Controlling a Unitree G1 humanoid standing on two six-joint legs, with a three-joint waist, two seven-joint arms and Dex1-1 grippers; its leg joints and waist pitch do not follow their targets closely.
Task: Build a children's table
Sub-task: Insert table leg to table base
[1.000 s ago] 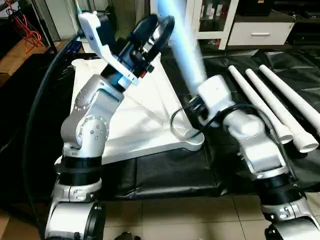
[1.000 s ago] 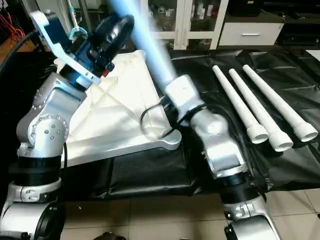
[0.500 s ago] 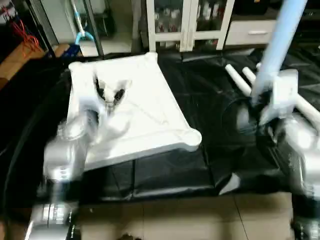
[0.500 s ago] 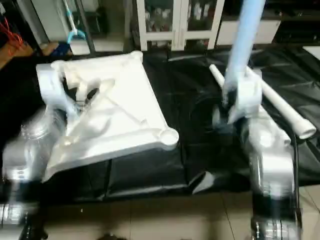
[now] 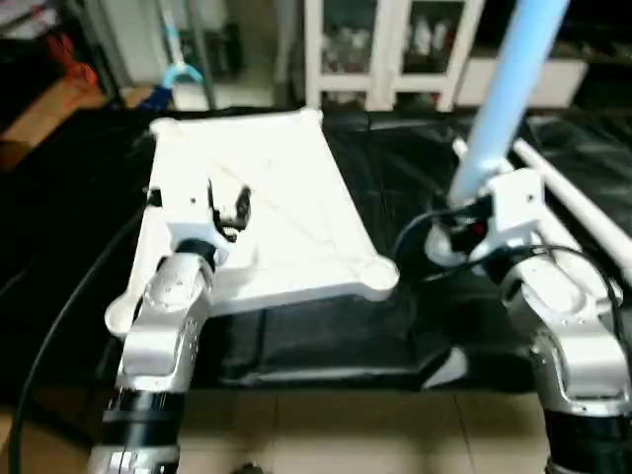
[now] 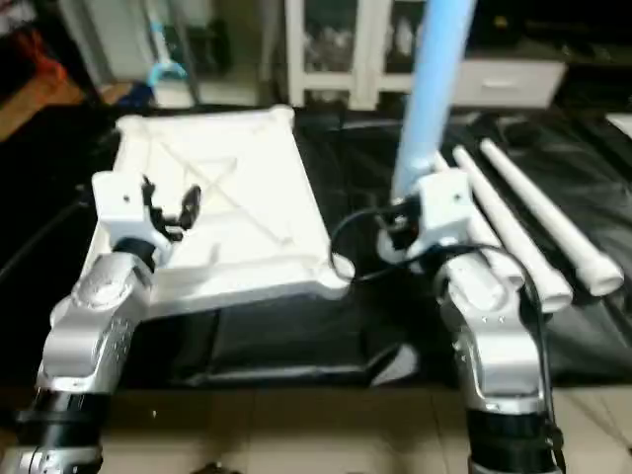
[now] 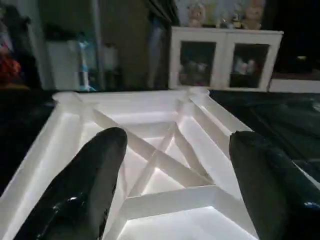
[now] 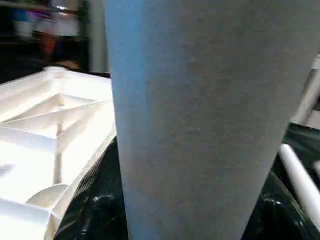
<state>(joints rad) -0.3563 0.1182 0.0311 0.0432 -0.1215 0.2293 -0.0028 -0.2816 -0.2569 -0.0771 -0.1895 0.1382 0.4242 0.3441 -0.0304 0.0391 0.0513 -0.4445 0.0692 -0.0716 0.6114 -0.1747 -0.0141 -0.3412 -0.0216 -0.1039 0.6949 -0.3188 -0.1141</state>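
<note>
The children's table top (image 5: 286,188) lies upside down on a black sheet, its X ribs up, with a round socket (image 5: 378,275) at the near right corner. My left gripper (image 5: 229,207) hovers open over the top's near left part; in the left wrist view its black fingers (image 7: 90,180) stand wide apart over the ribs (image 7: 160,160) with nothing between them. My right gripper (image 5: 466,212) is shut on a long white leg (image 5: 504,89), which it holds nearly upright just right of that corner. The held leg (image 8: 190,110) looms close in the right wrist view. More legs (image 6: 538,222) lie flat at the right.
A white glass-door cabinet (image 5: 385,49) stands behind the work. The black sheet (image 5: 316,336) ends near a tiled floor (image 5: 346,434) in front. A black cable (image 5: 54,316) loops along my left arm. A light blue tool (image 5: 178,74) leans at the back left.
My left arm has come down from its raised pose to just over the top, with its fingers wider apart. My right arm has swung the leg from a tilt near the corner socket to upright, further right.
</note>
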